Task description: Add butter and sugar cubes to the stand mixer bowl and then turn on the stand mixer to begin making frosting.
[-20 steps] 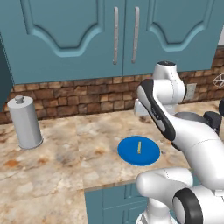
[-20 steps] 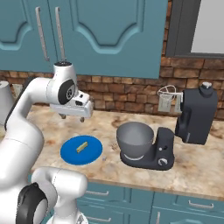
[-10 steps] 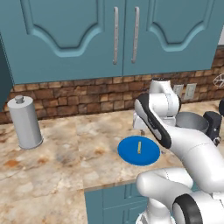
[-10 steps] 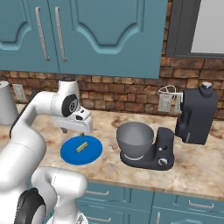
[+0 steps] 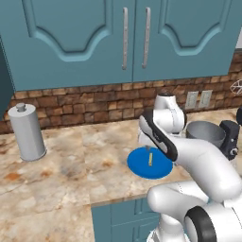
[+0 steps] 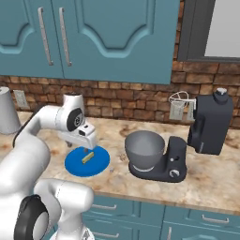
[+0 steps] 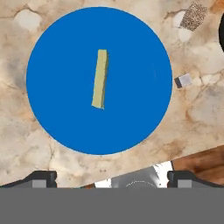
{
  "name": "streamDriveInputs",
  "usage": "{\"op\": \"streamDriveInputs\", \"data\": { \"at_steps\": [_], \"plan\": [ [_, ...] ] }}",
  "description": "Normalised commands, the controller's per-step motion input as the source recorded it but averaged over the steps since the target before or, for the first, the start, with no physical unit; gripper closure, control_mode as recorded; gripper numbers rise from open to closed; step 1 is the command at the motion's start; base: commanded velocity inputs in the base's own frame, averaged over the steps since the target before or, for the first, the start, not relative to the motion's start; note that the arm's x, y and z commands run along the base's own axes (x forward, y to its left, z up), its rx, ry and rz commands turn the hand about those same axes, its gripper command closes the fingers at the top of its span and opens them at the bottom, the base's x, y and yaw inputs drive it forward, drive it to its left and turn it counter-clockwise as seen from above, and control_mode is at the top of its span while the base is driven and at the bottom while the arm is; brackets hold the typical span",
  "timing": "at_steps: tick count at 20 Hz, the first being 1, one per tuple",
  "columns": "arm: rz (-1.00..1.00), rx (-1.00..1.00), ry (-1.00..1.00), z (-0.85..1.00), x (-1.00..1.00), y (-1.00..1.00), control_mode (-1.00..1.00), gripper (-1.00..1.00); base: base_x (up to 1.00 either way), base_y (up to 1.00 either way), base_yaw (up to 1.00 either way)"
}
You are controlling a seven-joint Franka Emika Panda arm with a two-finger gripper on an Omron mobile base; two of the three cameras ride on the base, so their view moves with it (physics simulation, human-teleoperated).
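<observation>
Hand view: butter (image 7: 100, 79) untouched on blue plate (image 7: 57, 118), tool (image 7: 111, 178) wide above, everything left.

The butter (image 7: 100, 79), a thin yellowish-tan stick, lies flat near the middle of a round blue plate (image 7: 61, 118), straight below the gripper (image 6: 87, 145) and apart from its wide-spread fingertips. The bowl (image 6: 144, 148), deep, rounded grey metal, sits upright on the base of the mixer (image 6: 208, 124), off to the gripper's right. The mixer is charcoal black, its boxy head tilted back off the bowl, a white-ringed knob on its base.
</observation>
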Motion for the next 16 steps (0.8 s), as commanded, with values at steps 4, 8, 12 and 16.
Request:
{"op": "streamDriveInputs", "data": {
  "at_steps": [4,8,12,16],
  "plan": [
    [-0.16,-0.01,0.06,-0.38,0.18,-0.06,-1.0,-1.0,0.0,0.0,0.0],
    [-0.15,0.0,0.09,-0.36,0.16,-0.02,-1.0,-1.0,0.0,0.0,0.0],
    [-0.1,0.0,0.09,-0.32,0.22,-0.02,-1.0,-1.0,0.0,0.0,0.0],
    [-0.04,0.0,0.09,-0.27,0.28,-0.03,-1.0,-1.0,0.0,0.0,0.0]
  ]
}}
